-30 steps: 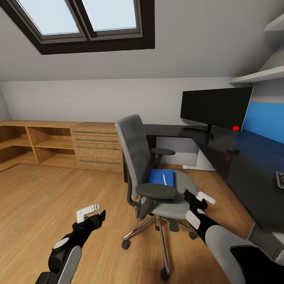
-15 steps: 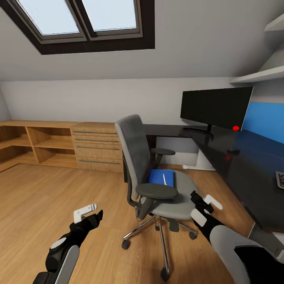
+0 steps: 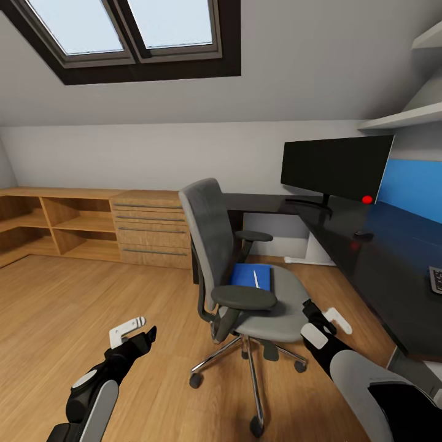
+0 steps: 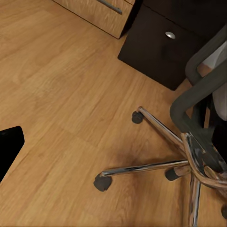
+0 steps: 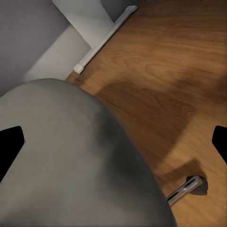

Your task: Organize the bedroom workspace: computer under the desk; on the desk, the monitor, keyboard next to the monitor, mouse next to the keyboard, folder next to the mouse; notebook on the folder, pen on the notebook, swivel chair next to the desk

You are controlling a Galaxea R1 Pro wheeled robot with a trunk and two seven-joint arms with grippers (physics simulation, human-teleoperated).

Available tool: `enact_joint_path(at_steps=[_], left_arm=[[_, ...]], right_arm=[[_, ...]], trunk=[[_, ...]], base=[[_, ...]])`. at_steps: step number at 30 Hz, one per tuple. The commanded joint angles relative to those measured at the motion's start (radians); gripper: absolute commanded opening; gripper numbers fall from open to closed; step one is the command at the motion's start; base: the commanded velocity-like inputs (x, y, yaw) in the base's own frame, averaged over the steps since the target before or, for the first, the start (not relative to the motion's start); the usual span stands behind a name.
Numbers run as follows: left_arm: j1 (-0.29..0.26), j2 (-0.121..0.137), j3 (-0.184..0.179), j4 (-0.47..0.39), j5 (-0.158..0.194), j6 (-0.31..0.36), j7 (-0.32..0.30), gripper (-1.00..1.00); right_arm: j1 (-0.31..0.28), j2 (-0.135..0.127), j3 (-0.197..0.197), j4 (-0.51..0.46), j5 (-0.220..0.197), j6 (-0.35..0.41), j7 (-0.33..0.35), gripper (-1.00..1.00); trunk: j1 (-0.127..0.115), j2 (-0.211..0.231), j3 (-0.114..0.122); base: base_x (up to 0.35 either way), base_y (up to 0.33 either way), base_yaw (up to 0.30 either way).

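The grey swivel chair [image 3: 212, 239] stands in the middle of the room, left of the dark desk [image 3: 393, 288]. A blue folder [image 3: 245, 275] lies on its seat with a white pen [image 3: 256, 279] on top. On the desk are the black monitor [image 3: 336, 166], a dark mouse [image 3: 363, 234] and, at the right edge, part of the keyboard [image 3: 436, 279]. My right gripper [image 3: 323, 317] is open beside the seat's front right edge; the grey seat [image 5: 71, 161] shows close in the right wrist view. My left gripper [image 3: 133, 332] is open, low over the floor left of the chair.
Wooden shelves and a drawer unit [image 3: 150, 230] line the back wall at left. The chair's chrome star base and castors [image 4: 142, 165] spread over the wood floor near my left gripper. A dark cabinet [image 4: 165, 47] stands behind them. Wall shelves [image 3: 405, 113] hang above the desk.
Both arms have drawn back and down. The left gripper moved down and left; the right gripper slid down and right, away from the seat. Chair and folder have not moved.
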Motion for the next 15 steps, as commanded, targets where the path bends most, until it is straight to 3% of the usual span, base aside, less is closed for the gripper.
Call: enact_joint_path(at_steps=[1,11,15], left_arm=[[-0.001,0.002,0.001,-0.001,0.013,0.003,0.008,1.00],[-0.001,0.001,0.002,-0.001,0.014,0.003,0.009,1.00],[-0.001,0.001,0.002,-0.001,0.014,0.003,0.010,1.00]], right_arm=[[0.000,0.000,0.010,-0.002,-0.006,-0.004,0.012,1.00],[0.000,0.001,0.012,-0.002,-0.004,-0.006,0.033,1.00],[0.000,0.000,0.013,-0.002,-0.003,-0.006,0.037,1.00]], trunk=[[0.004,-0.007,-0.004],[0.042,-0.077,-0.036],[0.044,-0.078,-0.051]], base=[[0.000,0.000,0.000],[0.000,0.000,0.000],[0.000,0.000,0.000]])
